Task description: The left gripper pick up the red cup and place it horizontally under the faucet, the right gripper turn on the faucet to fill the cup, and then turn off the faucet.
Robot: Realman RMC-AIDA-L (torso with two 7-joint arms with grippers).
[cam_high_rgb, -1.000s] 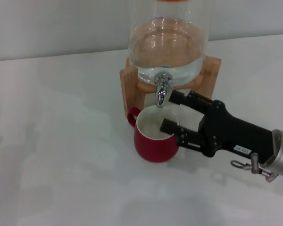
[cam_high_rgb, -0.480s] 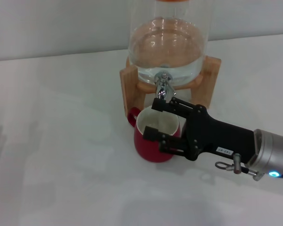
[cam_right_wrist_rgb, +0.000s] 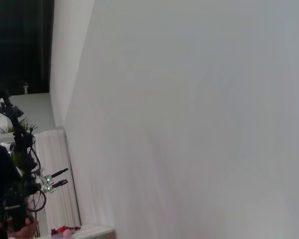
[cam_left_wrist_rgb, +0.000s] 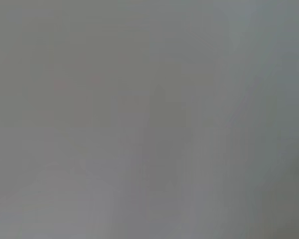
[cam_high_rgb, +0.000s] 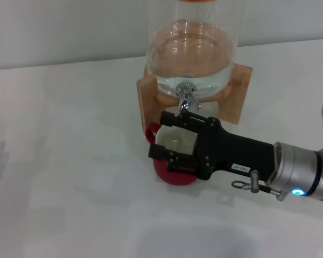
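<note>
Our black right gripper [cam_high_rgb: 165, 135], white label [cam_high_rgb: 241, 169] unreadable, fingers apart, partly covers the squat red cup [cam_high_rgb: 175, 174] beneath the chrome faucet [cam_high_rgb: 185, 99].

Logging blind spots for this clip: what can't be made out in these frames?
- Faucet spout and lever: head view, lower tip overlaps the right gripper, so contact can't be judged.
- Water level in the red cup: head view, the gripper blocks part of the opening.
- Left gripper: out of the head view; left wrist view is a featureless grey blur.
- Right wrist view: only wall and distant background, no workspace.
</note>
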